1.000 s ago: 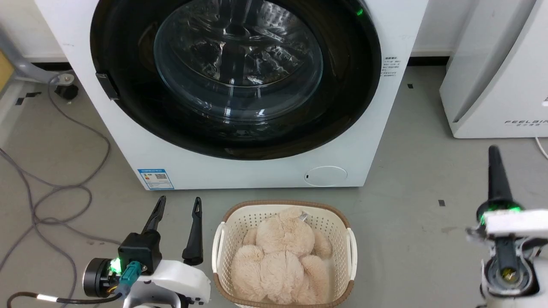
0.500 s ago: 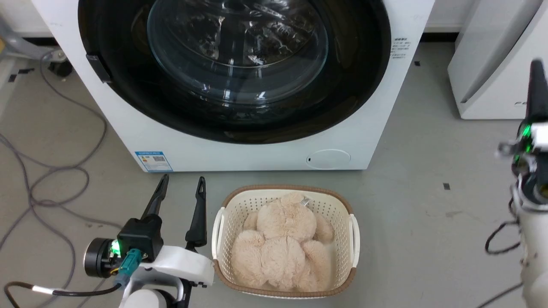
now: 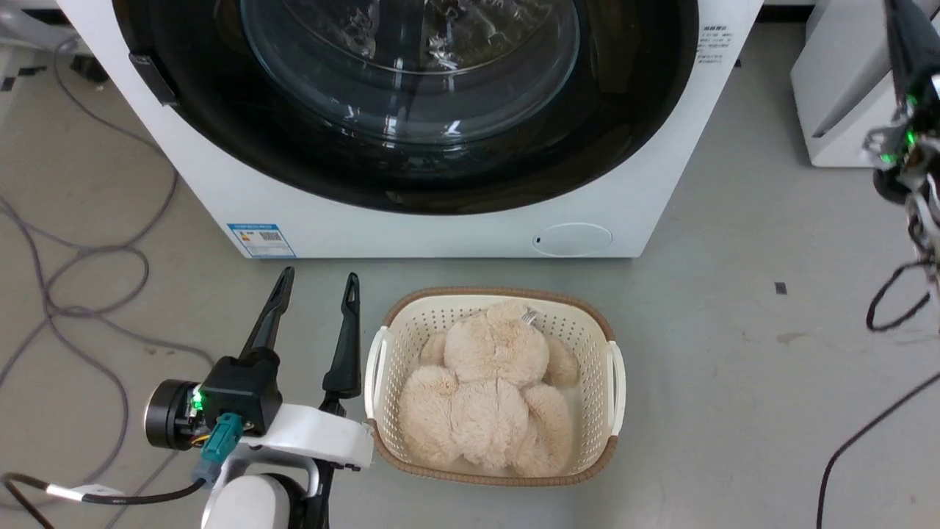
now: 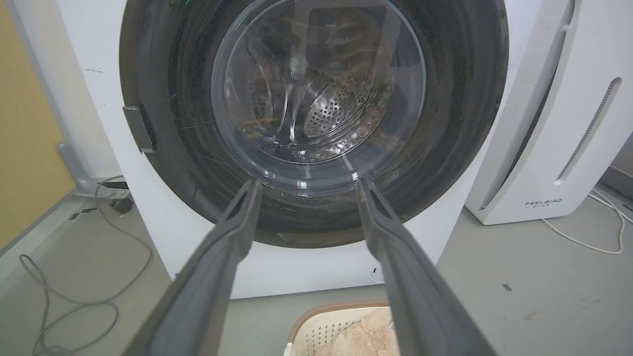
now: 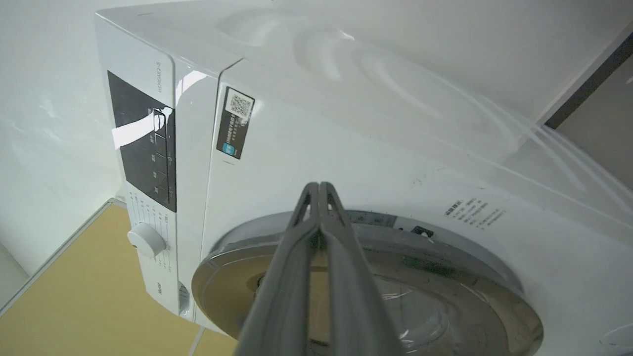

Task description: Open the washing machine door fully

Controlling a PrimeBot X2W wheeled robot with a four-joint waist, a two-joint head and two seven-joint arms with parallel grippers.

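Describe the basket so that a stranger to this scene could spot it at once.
Start at the big white washing machine. On the grey floor right before it stands the basket. It alone is cream, perforated and brown-rimmed, holding a beige plush toy.

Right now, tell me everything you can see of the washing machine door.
The washing machine door is a large round door with a wide glossy black rim and a clear bulging glass bowl at its centre, through which the perforated steel drum shows. A small grey tab sits on its left edge. It looks slightly ajar, its right edge standing off the white front of the washing machine. The open left gripper and the shut right gripper both stand clear of it.
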